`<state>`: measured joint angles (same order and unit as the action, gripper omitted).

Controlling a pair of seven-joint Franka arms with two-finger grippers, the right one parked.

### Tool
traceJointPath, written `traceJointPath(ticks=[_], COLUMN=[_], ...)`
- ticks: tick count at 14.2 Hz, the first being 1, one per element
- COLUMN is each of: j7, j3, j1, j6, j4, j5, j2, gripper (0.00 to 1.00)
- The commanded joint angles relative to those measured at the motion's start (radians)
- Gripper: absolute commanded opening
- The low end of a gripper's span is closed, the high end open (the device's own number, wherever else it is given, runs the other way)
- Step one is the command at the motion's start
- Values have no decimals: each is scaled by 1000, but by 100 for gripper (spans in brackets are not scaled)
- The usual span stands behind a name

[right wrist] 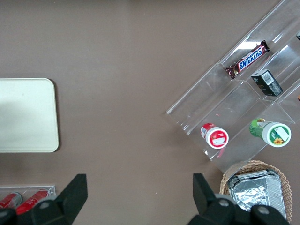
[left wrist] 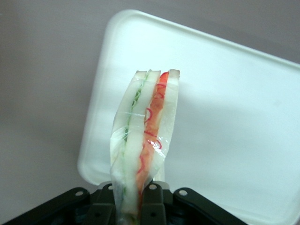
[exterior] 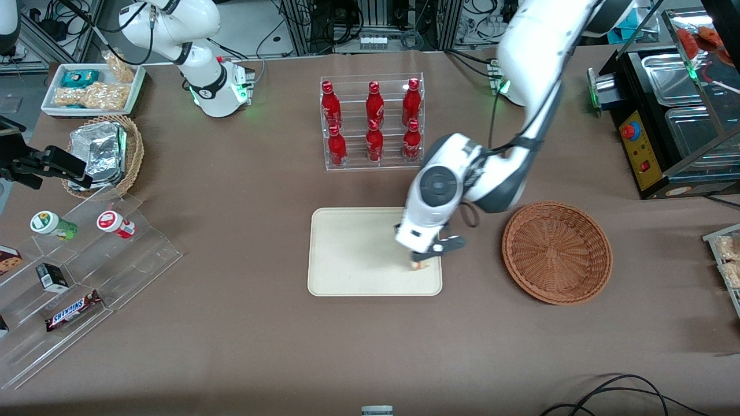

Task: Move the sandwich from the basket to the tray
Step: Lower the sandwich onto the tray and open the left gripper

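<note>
My left gripper (exterior: 420,261) hangs over the cream-beige tray (exterior: 347,254), at the tray's end nearest the basket, shut on the sandwich (exterior: 417,266). In the left wrist view the clear-wrapped sandwich (left wrist: 144,140) stands between the black fingers (left wrist: 153,206), its white bread, green and orange-red layers pointing out over the tray (left wrist: 234,117). From the front only a small bit of the sandwich shows under the gripper. The reddish-brown wicker basket (exterior: 557,252) sits empty beside the tray, toward the working arm's end of the table.
A clear rack of red bottles (exterior: 372,121) stands farther from the front camera than the tray. Toward the parked arm's end are a clear stepped shelf (exterior: 81,277) with snacks, a lighter wicker basket with foil packets (exterior: 104,155) and a white tray of snack packets (exterior: 92,89).
</note>
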<state>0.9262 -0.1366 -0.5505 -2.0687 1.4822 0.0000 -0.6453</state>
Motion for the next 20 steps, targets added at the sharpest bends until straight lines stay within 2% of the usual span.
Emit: traceJointPath(ticks=[1,5,10,11,13,16,20], j7=[-1,26,77,77,80,86,134], j3=[14,14,20,20,22,22,31], j1=[-66,-118,-143,-141,-138,-132,-131], j6=[-46,-116,-151,-160,-160,-145,36], j4=[-71,-79,-103,-102,-100,-96,-73], j5=[17,107,133,139,140,137,143], j2=[-59,-108,-163,-160,-151,-96,83], gripper=[4,5,10,16,100,100,100])
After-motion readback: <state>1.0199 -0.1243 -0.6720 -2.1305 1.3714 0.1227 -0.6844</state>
